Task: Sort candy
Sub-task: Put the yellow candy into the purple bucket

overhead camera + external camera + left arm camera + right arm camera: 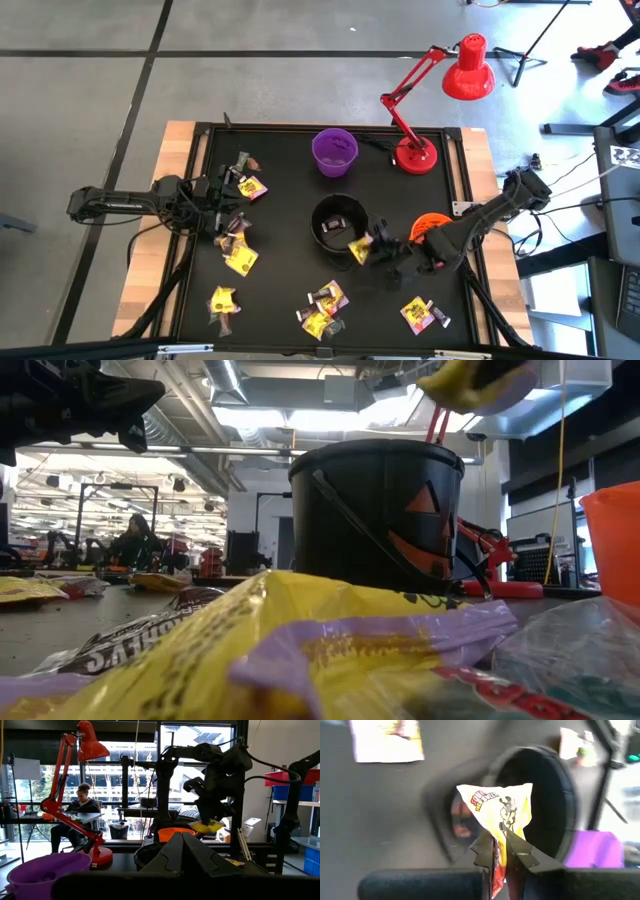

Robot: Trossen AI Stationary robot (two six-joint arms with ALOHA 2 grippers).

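While you look at the high view, note the right pincer sits centre-right of frame, w/ its fingers pinching a yellow candy right at the lower-right rim of the black bowl. In the right wrist view you see that candy clamped between the two dark fingers, wrapper upright, w/ the black bowl's mouth just behind it. From the low view the same piece hangs above the bowl's rim at top right.

Your left pincer is at the left of the high frame, pressed together, nothing visibly held, near loose candy.

Rest of the candy is scattered on the black table: a few pcs at upper left, some at mid left, a few at lower left, a cluster at bottom centre, a pair at lower right.

Purple bowl sits top centre, just above the black one. Orange bowl is partly hidden under the right arm. Red lamp stands at upper right.
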